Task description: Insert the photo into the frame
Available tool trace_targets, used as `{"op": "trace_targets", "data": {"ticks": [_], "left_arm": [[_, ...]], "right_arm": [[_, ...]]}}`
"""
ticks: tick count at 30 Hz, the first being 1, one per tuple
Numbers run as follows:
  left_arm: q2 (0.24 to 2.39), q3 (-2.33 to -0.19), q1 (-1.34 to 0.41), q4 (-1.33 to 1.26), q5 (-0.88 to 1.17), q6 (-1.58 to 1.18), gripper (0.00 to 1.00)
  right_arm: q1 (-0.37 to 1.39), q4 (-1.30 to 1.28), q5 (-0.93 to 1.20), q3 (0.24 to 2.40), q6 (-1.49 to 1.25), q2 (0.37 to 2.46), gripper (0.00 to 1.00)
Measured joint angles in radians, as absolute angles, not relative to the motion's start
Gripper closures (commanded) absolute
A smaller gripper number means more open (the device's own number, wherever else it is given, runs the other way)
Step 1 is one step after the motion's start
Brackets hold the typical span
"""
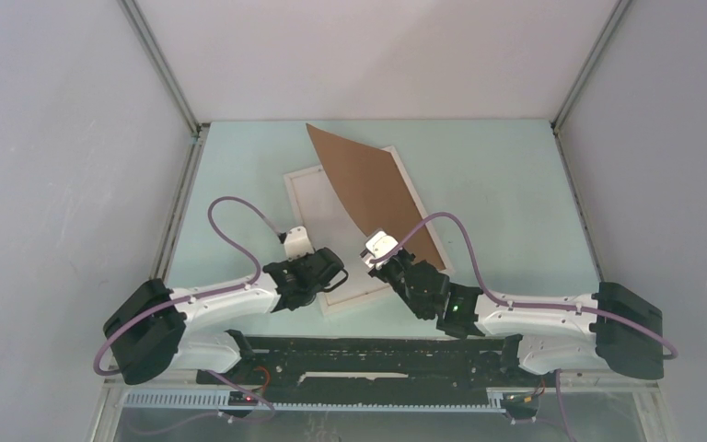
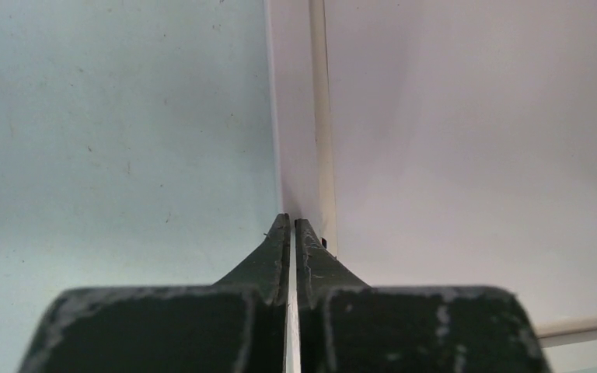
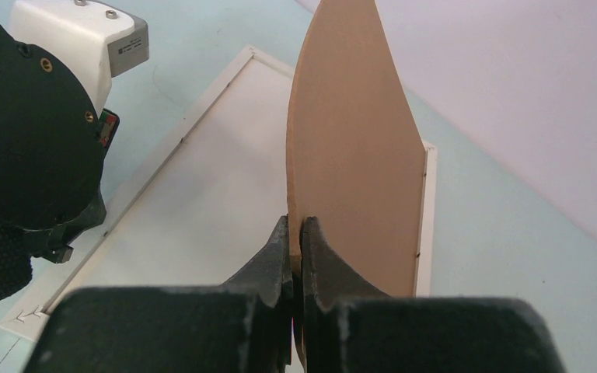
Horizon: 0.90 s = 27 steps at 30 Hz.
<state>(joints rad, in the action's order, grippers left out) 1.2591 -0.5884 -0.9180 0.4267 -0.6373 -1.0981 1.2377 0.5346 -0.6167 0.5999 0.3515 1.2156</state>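
Brown backing board rises tilted over the right side of the frame, its near edge pinched in the right claw. The white frame lies flat on the pale green worktop, about in the middle. The left claw, fingers pressed together and holding nothing, points at the frame's left rim.

Brown backing board raised, tilted on edge above pale green table; white walls around.
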Motion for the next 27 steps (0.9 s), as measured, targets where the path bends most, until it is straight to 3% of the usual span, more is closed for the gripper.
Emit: {"op": "trace_targets", "data": {"ticks": [1,4,6,10,20,21,22,23,24,27], "left_arm": [[1.259,-0.588,-0.918,0.427,-0.637,-1.098,0.94],[1.259,-0.589,-0.918,0.429,-0.636,-1.101,0.56],[1.26,-0.589,-0.918,0.432,-0.63,-1.102,0.48],[1.268,-0.589,-0.918,0.434,-0.62,-1.11,0.44],[1.285,-0.589,-0.926,0.433,-0.616,-1.11,0.53],[1.288,-0.589,-0.926,0.432,-0.616,-1.11,0.59],[1.293,-0.589,-0.926,0.432,-0.616,-1.111,0.71],[1.294,-0.589,-0.926,0.428,-0.616,-1.113,0.91],[1.294,-0.589,-0.927,0.424,-0.617,-1.116,0.99],[1.291,-0.591,-0.929,0.407,-0.621,-1.124,1.0]], "right_arm": [[1.238,0.535,-0.617,0.6,0.352,1.216,1.0],[1.238,0.535,-0.617,0.6,0.352,1.216,1.0],[1.238,0.535,-0.617,0.6,0.352,1.216,1.0],[1.239,0.535,-0.619,0.6,0.352,1.216,1.0],[1.239,0.535,-0.619,0.6,0.352,1.216,1.0],[1.239,0.535,-0.619,0.6,0.352,1.216,1.0],[1.24,0.535,-0.62,0.6,0.352,1.216,1.0],[1.24,0.535,-0.62,0.6,0.352,1.216,1.0],[1.24,0.535,-0.62,0.6,0.352,1.216,1.0],[1.24,0.534,-0.62,0.6,0.352,1.216,1.0]]}}
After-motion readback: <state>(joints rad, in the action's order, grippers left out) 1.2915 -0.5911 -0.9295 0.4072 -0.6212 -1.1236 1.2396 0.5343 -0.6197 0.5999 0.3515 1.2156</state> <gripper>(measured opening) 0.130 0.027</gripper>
